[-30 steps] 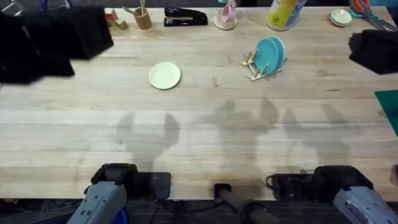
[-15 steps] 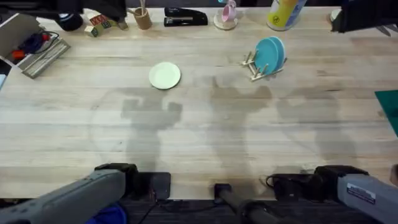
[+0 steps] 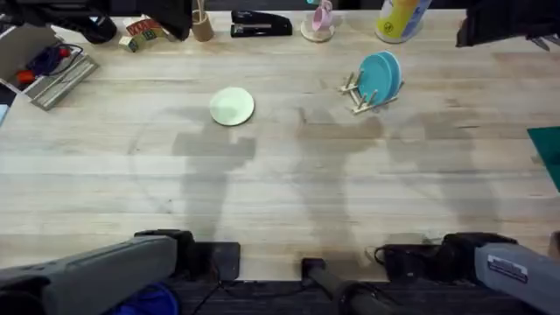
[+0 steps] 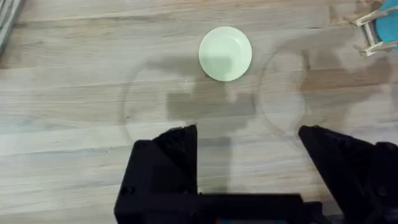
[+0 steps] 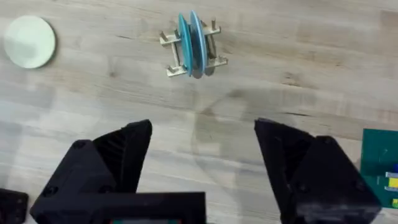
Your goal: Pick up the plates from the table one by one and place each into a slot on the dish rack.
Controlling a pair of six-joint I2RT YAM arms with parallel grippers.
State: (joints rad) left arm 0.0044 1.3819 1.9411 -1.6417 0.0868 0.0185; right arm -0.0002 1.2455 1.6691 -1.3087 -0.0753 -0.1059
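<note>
Along the far edge of the table we saw clutter: a black stapler, a wire tray of small items at the far left, and a yellow bottle. We took the dish rack as our landmark, standing on the far right half of the boards. Two teal plates already stood on edge between its pegs, side by side, their faces turned roughly along the table's width.

One plate remained flat on the wood, the cream plate, lying well to the left of the rack and apart from it, at about the same depth. Being round, it offered no long axis of its own; any approach angle would have served equally.

From the left wrist camera the left gripper had its jaws spread wide with nothing between them, and the cream plate lay ahead of the gap, a little off centre. The right gripper likewise had its jaws wide apart and empty, looking down past the rack, with the cream plate far off to one side.

We judged the left arm the nearer to the cream plate, and a free slot on the rack seemed to remain beside the teal pair.
</note>
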